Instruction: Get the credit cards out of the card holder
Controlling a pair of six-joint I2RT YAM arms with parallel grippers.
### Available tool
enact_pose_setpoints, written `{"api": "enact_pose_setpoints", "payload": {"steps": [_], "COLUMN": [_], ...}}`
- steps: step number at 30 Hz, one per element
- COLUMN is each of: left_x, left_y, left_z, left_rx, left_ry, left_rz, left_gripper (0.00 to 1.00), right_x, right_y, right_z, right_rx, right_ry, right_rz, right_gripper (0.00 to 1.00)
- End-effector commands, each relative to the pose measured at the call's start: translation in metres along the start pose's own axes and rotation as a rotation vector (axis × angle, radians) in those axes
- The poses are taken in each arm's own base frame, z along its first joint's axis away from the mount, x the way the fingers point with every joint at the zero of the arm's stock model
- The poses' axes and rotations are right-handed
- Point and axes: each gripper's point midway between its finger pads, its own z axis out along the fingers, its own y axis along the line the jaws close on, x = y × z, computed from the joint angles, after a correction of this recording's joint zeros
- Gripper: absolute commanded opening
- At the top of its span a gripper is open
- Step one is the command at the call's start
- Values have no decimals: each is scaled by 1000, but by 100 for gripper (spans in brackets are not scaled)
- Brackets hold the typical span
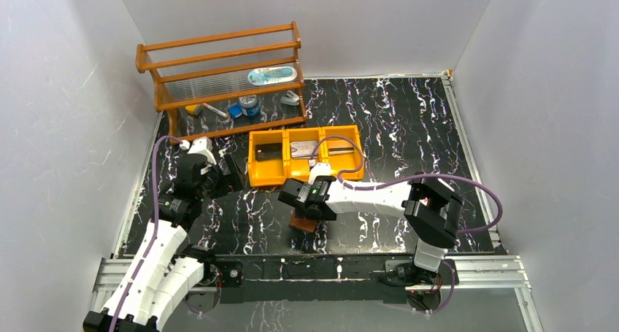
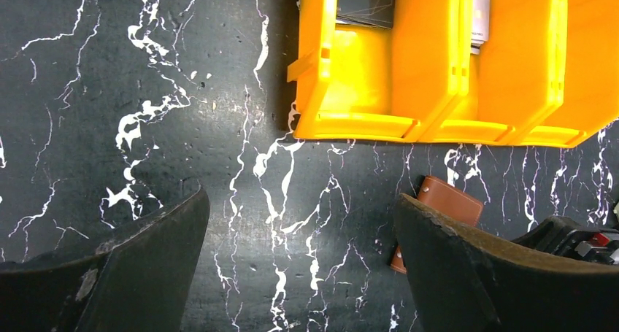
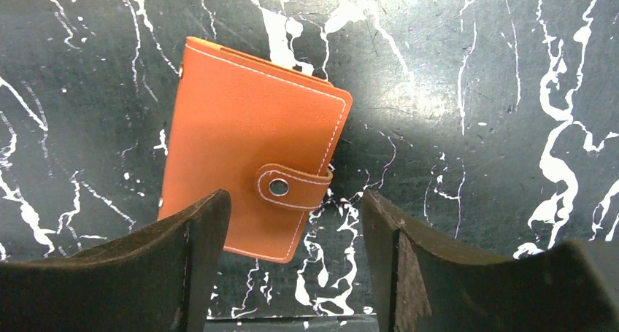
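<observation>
The card holder [image 3: 248,171] is a brown leather wallet lying flat on the black marbled table, folded shut with its snap tab [image 3: 292,186] fastened. It also shows under my right arm as the card holder [image 1: 305,222] and at the lower right as the card holder [image 2: 452,199]. My right gripper [image 3: 295,208] hovers over its near edge, open, with nothing between the fingers. Further left, my left gripper [image 2: 301,201] is open over bare table by the orange tray's corner. With the holder shut, any credit cards inside are hidden. A pale card [image 1: 305,149] lies in the tray's middle compartment.
The orange three-compartment tray [image 1: 285,177] stands just behind the holder, with dark flat items in its outer compartments. A wooden shelf rack [image 1: 219,69] with small objects fills the back left. White walls enclose the table on three sides.
</observation>
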Motion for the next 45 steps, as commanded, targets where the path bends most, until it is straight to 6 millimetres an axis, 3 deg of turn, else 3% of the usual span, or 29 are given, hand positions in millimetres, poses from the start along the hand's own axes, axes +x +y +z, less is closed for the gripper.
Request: {"api": "enact_pose_setpoints", "payload": {"steps": [1,9,18,28,38,45], "left_x": [-11,-5,-5,-4,-4,-3], "left_y": [3,-1,-1,-2,-2,-2], "left_z": [-6,0,0,0,0,1], "left_rx": [-31,-13,-12,-8,-4,-3], "left_ry": [-36,16,17,17,17,21], "left_rz": [10,22,20,20,19,17], "left_gripper": [97,97,97,97,97,97], "right_x": [-10,-18,-12,-5,12,11], "right_y": [-1,0,-2,-11,-21,-24], "right_z": [8,17,14,-5,2,7], "right_rx": [45,31,-1,-63,-69,-86], "right_ry": [-51,-42,-15,19,64,51], "right_rz": [22,31,9,36,62,97], "right_gripper": [72,61,42,43,43,42]}}
